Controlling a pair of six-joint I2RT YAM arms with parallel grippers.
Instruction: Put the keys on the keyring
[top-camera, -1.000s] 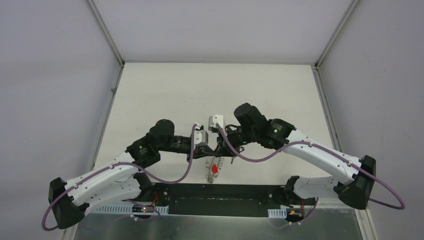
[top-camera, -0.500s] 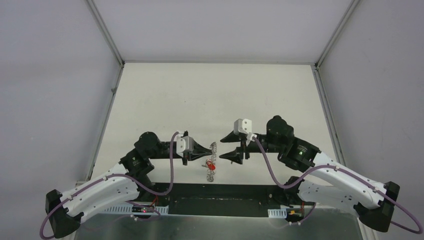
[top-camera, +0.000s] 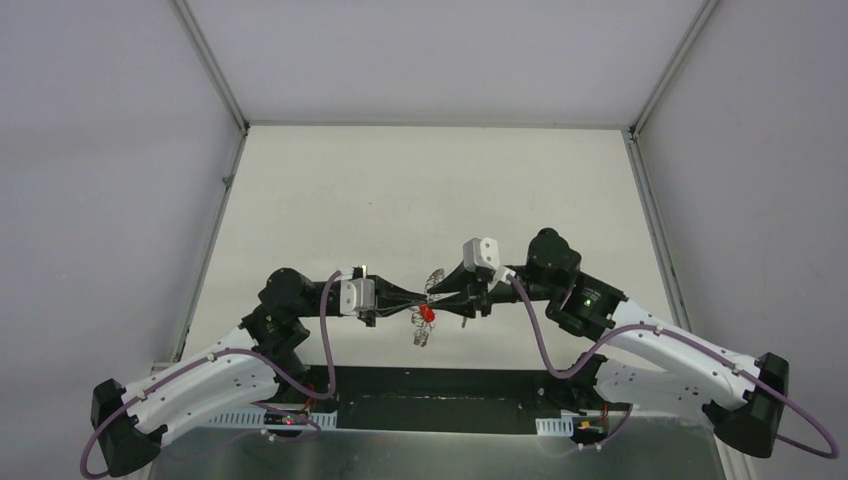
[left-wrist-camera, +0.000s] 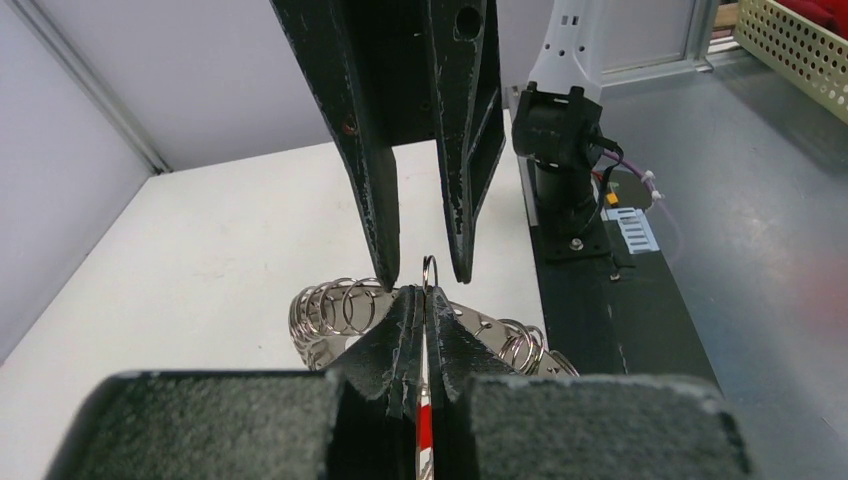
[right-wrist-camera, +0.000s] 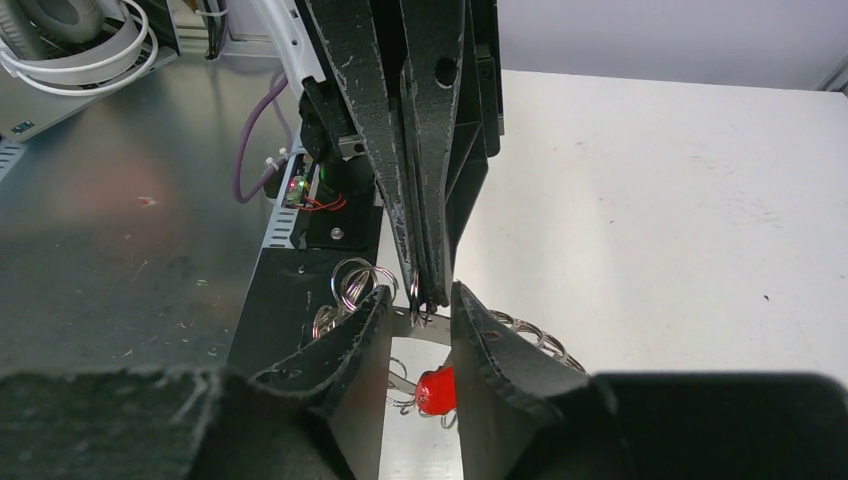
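The keyring (top-camera: 421, 336), a silvery band fringed with wire loops, sits between my two grippers near the table's front edge; it also shows in the left wrist view (left-wrist-camera: 330, 305) and the right wrist view (right-wrist-camera: 520, 330). The keys (top-camera: 427, 313), red head showing, hang just below the fingertips (right-wrist-camera: 437, 390). My left gripper (top-camera: 424, 297) is shut on a small wire loop (left-wrist-camera: 428, 270) that sticks out of its tips (left-wrist-camera: 425, 295); whose loop it is I cannot tell. My right gripper (top-camera: 441, 297) is open, its jaws either side of the left fingertips (right-wrist-camera: 420, 305).
The white table (top-camera: 420, 190) stretches behind, walled on three sides. A black base plate (top-camera: 440, 385) runs along the near edge just in front of the keyring. The right arm's base (left-wrist-camera: 560, 170) stands on it.
Both grippers have come together at the keyring from left and right. The left one has shut on a wire loop; the right one's open jaws now straddle the left tips.
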